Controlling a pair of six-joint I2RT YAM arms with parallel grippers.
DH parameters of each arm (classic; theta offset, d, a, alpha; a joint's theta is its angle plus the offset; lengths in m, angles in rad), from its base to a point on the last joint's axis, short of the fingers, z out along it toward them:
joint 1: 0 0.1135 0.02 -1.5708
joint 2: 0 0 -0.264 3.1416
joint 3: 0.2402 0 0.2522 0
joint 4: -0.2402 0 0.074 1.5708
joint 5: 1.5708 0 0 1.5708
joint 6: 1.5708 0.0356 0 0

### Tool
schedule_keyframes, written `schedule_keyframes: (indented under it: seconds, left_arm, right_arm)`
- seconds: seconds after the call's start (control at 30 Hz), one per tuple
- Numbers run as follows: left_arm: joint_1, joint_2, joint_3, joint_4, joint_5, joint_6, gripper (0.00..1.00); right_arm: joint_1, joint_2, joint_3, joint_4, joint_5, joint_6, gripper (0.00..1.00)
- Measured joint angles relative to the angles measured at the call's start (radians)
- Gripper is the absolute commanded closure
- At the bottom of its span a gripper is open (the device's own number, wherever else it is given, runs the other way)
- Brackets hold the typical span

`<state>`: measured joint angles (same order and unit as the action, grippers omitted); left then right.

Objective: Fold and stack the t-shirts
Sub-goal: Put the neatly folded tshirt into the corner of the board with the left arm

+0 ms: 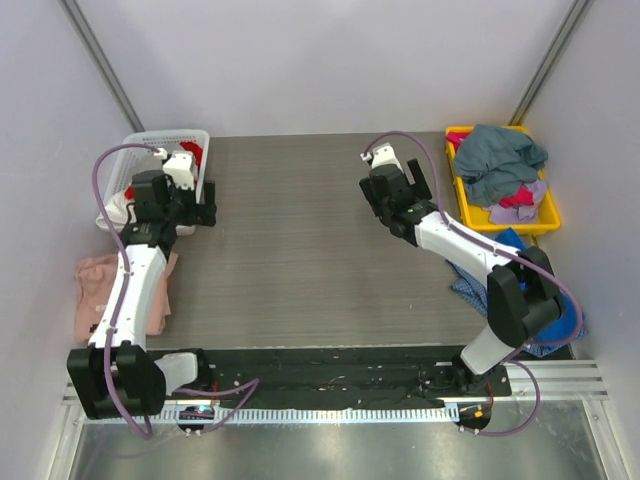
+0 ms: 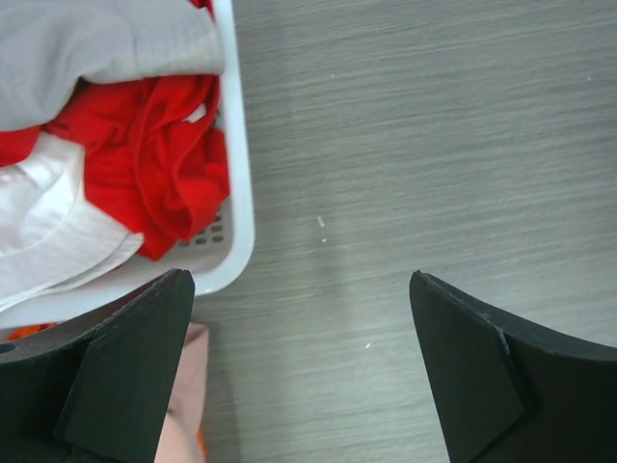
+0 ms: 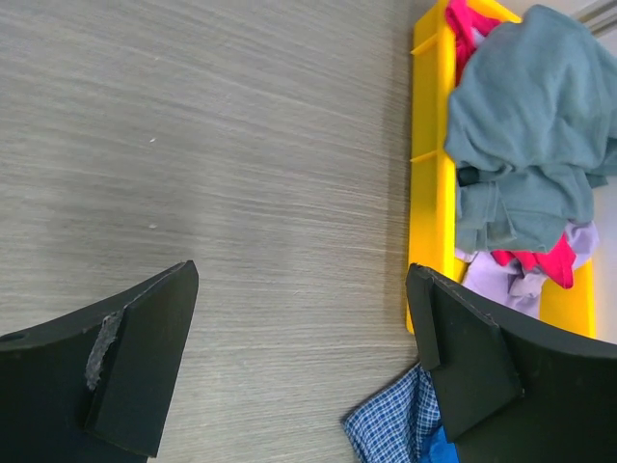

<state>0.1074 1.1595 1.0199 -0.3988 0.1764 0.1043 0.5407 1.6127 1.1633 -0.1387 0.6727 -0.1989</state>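
T-shirt [image 3: 525,125], grey-teal, rumpled atop yellow bin [image 3: 429,193]; red t-shirt [image 2: 154,154] bunched in basket [image 2: 238,193]

Grey wood-grain table [image 1: 310,260], white basket [image 2: 236,193], red t-shirt [image 2: 154,154] bright inside it, white t-shirt [image 2: 48,231], pale grey t-shirt [image 2: 106,43], dusty-pink t-shirt [image 1: 95,285], yellow bin [image 3: 429,145], grey-teal t-shirt [image 3: 525,125], magenta garment [image 3: 545,260], lilac garment [image 3: 501,280], blue-and-white checked cloth [image 3: 390,424], purple cables [image 1: 96,190], silver rail [image 1: 560,375]

no text, label, brand, number or sign can be read in any of the views.
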Motion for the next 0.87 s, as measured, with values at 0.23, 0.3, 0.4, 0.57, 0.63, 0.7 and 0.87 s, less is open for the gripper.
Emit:
schedule_keyframes:
  seconds: [0.23,0.3,0.4,0.57,0.63,0.7,0.87]
  left_arm:
    - [-0.085,0.056,-0.019,0.098,-0.104,-0.056,0.00]
    - [-0.088,0.059,-0.028,0.110,-0.120,-0.064,0.00]
    - [-0.091,0.064,-0.028,0.121,-0.135,-0.071,0.00]
    - [-0.121,0.069,-0.028,0.134,-0.153,-0.072,0.00]
    - [-0.137,0.072,-0.028,0.137,-0.154,-0.072,0.00]
    - [-0.148,0.076,-0.028,0.140,-0.155,-0.071,0.00]
    - [-0.160,0.086,-0.029,0.143,-0.161,-0.071,0.00]
  right_arm:
    - [-0.034,-0.079,-0.065,0.087,0.015,0.006,0.03]
    - [-0.037,-0.095,-0.084,0.111,0.019,0.011,0.03]
    - [-0.037,-0.101,-0.100,0.132,0.023,0.014,0.03]
    - [-0.037,-0.101,-0.117,0.154,0.028,0.014,0.04]
    - [-0.037,-0.103,-0.122,0.164,0.029,0.014,0.03]
    - [-0.037,-0.106,-0.127,0.170,0.029,0.013,0.04]
    - [-0.039,-0.116,-0.130,0.185,0.029,0.011,0.03]
